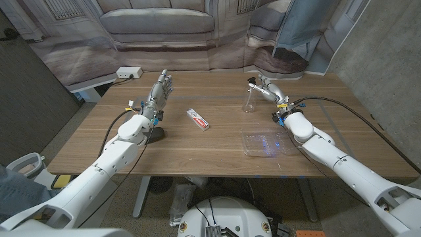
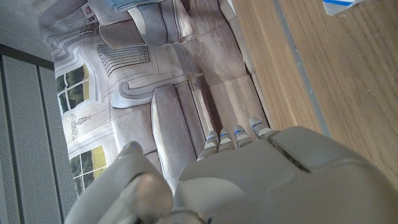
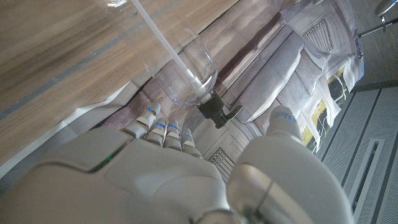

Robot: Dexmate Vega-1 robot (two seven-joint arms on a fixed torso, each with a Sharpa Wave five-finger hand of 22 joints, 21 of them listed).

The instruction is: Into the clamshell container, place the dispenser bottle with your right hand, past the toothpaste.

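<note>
A clear dispenser bottle (image 1: 250, 100) with a dark pump top stands upright on the wooden table (image 1: 197, 155), far right of centre. My right hand (image 1: 268, 89) is just beside the bottle's top, fingers and thumb apart. In the right wrist view the bottle (image 3: 186, 74) and its pump lie between my fingertips (image 3: 163, 129) and thumb, with a gap on both sides. The toothpaste (image 1: 198, 119) lies flat in its box mid-table. The clear clamshell container (image 1: 268, 143) lies open near the front right. My left hand (image 1: 160, 90) is held at the far left with fingers stretched out, holding nothing.
A white power strip (image 1: 129, 73) sits at the table's far left corner. A corner of the toothpaste box (image 2: 341, 5) shows in the left wrist view beyond my left hand (image 2: 261, 180). A printed sofa backdrop hangs behind the table.
</note>
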